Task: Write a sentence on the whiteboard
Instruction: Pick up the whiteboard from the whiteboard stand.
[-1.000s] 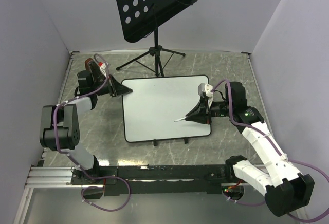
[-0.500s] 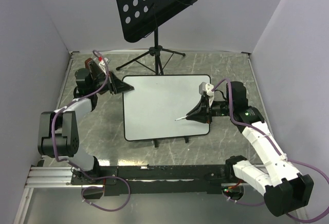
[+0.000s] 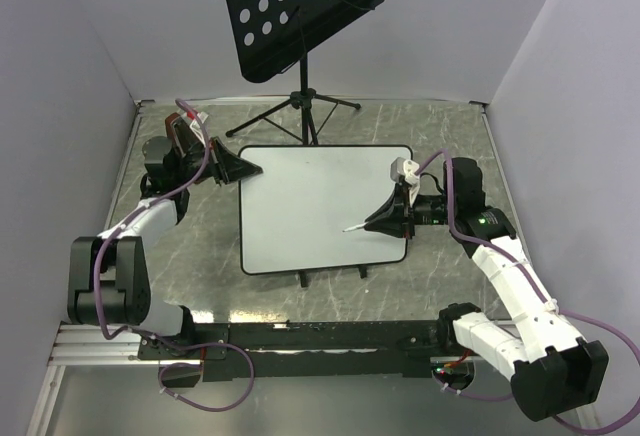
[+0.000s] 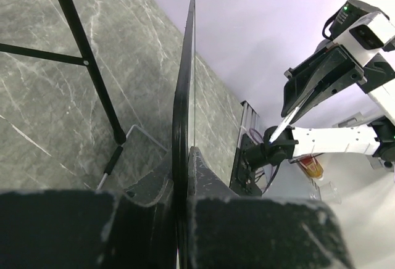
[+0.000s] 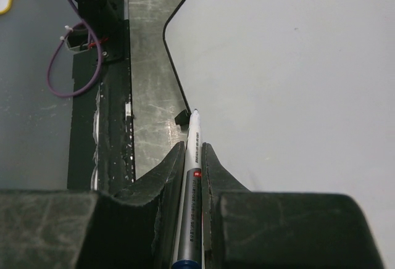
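The whiteboard [image 3: 322, 206] is raised above the table, below the music stand [image 3: 300, 16], with its long edges running left to right in front of me. Its face is blank; none of the sentence shows on it yet in the overhead or right wrist views.

My left gripper [image 3: 240, 168] is at the whiteboard's far left corner. In the left wrist view the jaws are pressed on the board's rim [image 4: 183, 115], one on each face, so I am pinching that corner to steady it.

My right gripper [image 3: 388, 220] hangs over the whiteboard's right half, its jaws clamped on a marker [image 5: 192, 182]. The marker's long axis runs along the whiteboard's length, pointing away from the right edge toward the left. The marker tip [image 3: 346, 229] sits over the near middle of the whiteboard, closer to the edge with the two clips [image 3: 303, 278] than to the far edge.

I cannot tell whether the tip touches the surface. Writing falls to my right arm. To begin a line I judge the tip must go toward the far left of the whiteboard, beside my left jaws.
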`<state>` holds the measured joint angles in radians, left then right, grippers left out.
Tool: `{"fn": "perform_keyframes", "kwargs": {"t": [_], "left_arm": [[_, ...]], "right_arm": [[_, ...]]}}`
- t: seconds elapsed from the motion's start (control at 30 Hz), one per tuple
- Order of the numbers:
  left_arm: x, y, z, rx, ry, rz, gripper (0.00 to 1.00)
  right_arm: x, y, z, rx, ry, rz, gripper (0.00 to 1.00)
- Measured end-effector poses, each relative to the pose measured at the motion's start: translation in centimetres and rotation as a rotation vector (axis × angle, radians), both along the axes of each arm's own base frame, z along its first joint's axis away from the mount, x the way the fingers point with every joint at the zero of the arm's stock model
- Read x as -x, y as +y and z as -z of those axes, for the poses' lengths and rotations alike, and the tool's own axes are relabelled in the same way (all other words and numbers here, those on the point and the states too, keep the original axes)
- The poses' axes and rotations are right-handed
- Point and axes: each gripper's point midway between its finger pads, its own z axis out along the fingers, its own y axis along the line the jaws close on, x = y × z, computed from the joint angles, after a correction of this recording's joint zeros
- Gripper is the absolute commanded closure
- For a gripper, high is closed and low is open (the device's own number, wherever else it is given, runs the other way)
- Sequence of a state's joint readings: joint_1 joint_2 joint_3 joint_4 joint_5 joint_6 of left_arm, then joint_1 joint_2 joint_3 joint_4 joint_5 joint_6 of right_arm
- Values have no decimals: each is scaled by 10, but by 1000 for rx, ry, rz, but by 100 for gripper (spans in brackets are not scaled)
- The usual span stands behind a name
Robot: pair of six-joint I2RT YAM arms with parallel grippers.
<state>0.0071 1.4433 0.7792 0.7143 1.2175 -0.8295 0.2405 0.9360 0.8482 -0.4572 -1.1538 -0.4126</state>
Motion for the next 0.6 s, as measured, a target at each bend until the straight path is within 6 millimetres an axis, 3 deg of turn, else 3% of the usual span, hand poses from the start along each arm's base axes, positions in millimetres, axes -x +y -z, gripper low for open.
{"fn": "perform_keyframes", "kwargs": {"t": [0.6], "left_arm": [[7,-31,-24,23,-70,-100,99]], "right_arm": [[-5,-6,1,0,18,35,100]]}}
